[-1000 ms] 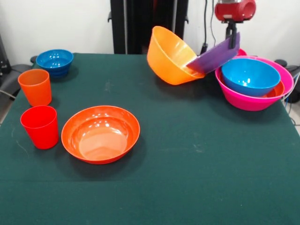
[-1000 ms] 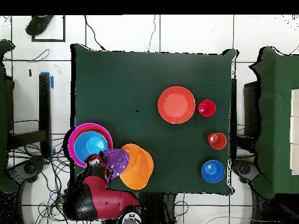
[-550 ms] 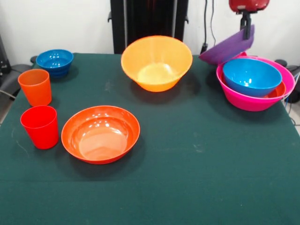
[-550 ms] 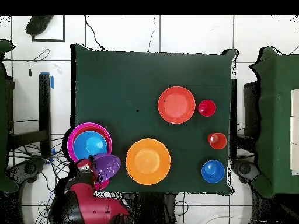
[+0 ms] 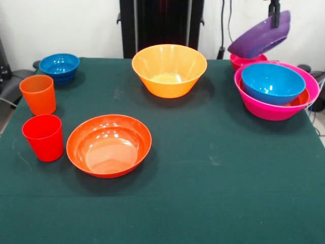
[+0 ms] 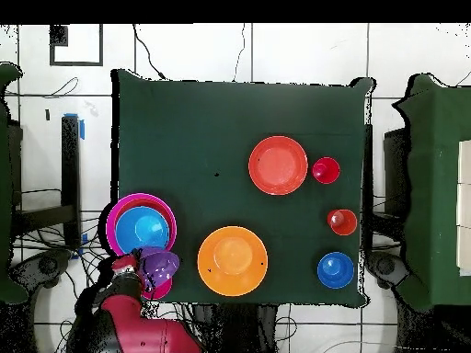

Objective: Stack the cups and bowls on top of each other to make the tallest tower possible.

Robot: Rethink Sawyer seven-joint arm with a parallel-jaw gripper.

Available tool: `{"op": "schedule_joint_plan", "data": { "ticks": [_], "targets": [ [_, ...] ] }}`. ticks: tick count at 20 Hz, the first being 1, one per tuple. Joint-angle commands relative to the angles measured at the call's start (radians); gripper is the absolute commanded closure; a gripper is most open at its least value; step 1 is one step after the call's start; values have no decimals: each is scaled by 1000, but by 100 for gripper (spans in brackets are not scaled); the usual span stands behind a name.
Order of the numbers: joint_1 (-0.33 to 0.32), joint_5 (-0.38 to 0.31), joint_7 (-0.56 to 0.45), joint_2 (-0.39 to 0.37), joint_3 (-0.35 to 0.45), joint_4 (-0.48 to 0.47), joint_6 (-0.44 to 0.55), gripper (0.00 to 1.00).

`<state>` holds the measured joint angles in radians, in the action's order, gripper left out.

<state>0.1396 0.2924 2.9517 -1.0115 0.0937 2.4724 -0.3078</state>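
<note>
Jaws clamped on purple bowl (image 5: 260,39) rim, tilted above tower (image 5: 277,91) at desk corner. Light, stiff, glossy plastic; prob slippery, grip by rim.

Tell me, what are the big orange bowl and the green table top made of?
The orange bowl looks like glossy plastic: smooth, with bright light spots inside. The table top seems to be covered in dull green cloth, maybe felt: no shine, and a few faint scuffs.
</note>
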Motion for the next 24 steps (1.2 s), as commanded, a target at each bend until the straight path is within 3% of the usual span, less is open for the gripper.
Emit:
{"op": "schedule_joint_plan", "data": {
  "ticks": [1,13,18,20,24],
  "targets": [
    [-39,-8,216,162,71,-23,-64,100],
    [-87,-34,131,255,35,-109,-136,100],
    [-70,-4,147,274,38,-133,-166,100],
    [-62,10,157,272,45,-139,-162,100],
    [-50,44,173,186,62,-104,-81,100]
  ]
}}
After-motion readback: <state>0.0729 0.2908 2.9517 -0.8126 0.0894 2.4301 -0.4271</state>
